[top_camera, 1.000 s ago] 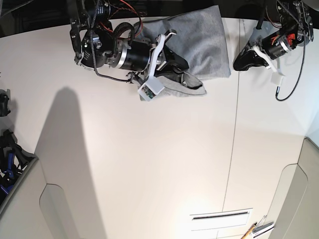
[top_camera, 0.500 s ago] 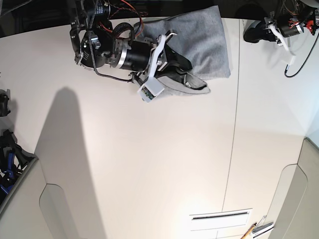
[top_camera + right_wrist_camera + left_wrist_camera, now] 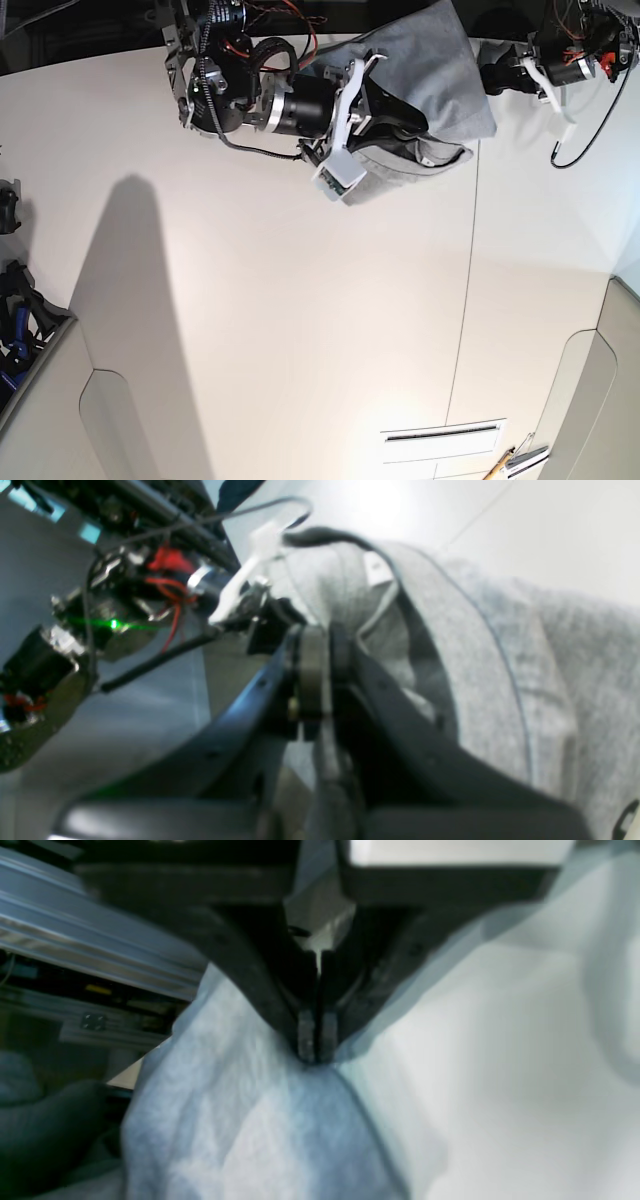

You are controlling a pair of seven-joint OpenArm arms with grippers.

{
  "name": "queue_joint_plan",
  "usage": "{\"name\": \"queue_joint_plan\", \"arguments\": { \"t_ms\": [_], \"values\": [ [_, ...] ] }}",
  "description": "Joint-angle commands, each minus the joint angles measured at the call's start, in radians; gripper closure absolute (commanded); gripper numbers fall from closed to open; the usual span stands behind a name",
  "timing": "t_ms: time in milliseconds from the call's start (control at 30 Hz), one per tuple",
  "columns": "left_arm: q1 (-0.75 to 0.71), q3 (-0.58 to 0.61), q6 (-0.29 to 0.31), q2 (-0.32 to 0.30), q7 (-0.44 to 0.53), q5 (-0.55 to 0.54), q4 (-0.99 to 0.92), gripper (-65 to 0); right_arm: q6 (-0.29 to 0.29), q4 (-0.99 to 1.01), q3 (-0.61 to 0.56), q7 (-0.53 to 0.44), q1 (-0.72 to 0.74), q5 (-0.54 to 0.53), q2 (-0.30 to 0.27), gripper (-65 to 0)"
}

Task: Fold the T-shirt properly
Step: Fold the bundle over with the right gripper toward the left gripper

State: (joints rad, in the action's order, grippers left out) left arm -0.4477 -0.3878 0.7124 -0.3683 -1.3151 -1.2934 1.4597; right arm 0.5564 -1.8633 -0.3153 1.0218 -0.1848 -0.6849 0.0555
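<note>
- Fabric of the T-shirt (image 3: pixel 430 75) lies bunched at the table's (image 3: pixel 300 330) far edge.
- My left gripper (image 3: pixel 315 1042) is pinched closed on its cloth.
- My right gripper (image 3: pixel 312 680) is clamped by the ribbed collar (image 3: pixel 430 630).

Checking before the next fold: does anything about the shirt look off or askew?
The heather-grey cotton T-shirt is bunched at the table's far edge, not flat. Both the left claw and right claw pinch its cloth, and its neck opening gapes beside the right claw.

The T-shirt (image 3: pixel 440 75) is soft, matt heathered grey cloth on a smooth, faintly glossy table (image 3: pixel 300 320).
</note>
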Motion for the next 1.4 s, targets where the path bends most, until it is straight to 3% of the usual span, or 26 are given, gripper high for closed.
{"name": "queue_joint_plan", "arguments": {
  "t_ms": [0,233,567,600,700,800,1100,1200,1300,1367],
  "values": [
    [-0.007,0.024,-0.014,0.022,-0.034,-0.003,-0.014,0.0,0.006,-0.017,-0.018,-0.031,0.01,-0.014,0.009,0.0],
    [0.002,0.024,-0.014,0.022,-0.027,-0.003,-0.014,0.0,0.005,0.016,-0.089,-0.075,0.01,0.05,0.009,0.0],
    [0.002,0.024,-0.014,0.022,-0.027,-0.003,-0.014,0.0,0.005,0.021,-0.11,-0.101,0.01,0.049,0.028,0.0],
    [0.002,0.024,-0.014,0.022,-0.027,-0.003,-0.014,0.0,0.005,0.021,-0.114,-0.109,0.01,0.049,0.028,-3.4],
    [0.002,0.024,-0.014,0.022,-0.027,-0.003,-0.014,0.0,0.005,0.021,-0.138,-0.124,0.01,0.049,0.028,-23.2],
    [0.002,0.024,-0.014,0.022,-0.027,-0.003,-0.014,0.0,0.006,0.021,-0.172,-0.129,0.01,0.049,0.028,-29.5],
    [0.002,0.024,-0.014,0.022,-0.02,-0.004,-0.014,0.0,0.009,0.02,-0.201,-0.127,0.039,0.051,0.027,-29.5],
    [0.002,0.024,-0.014,0.022,-0.019,-0.004,-0.014,0.0,0.008,0.018,-0.187,-0.126,0.082,0.108,0.028,-28.7],
    [0.002,0.024,-0.014,0.022,-0.019,-0.005,-0.014,0.0,0.005,0.014,-0.151,-0.094,0.13,0.175,0.028,-20.7],
    [0.002,0.023,-0.014,0.021,-0.009,-0.005,-0.014,0.0,0.005,0.014,-0.122,-0.055,0.159,0.172,0.027,-9.5]
  ]
}}
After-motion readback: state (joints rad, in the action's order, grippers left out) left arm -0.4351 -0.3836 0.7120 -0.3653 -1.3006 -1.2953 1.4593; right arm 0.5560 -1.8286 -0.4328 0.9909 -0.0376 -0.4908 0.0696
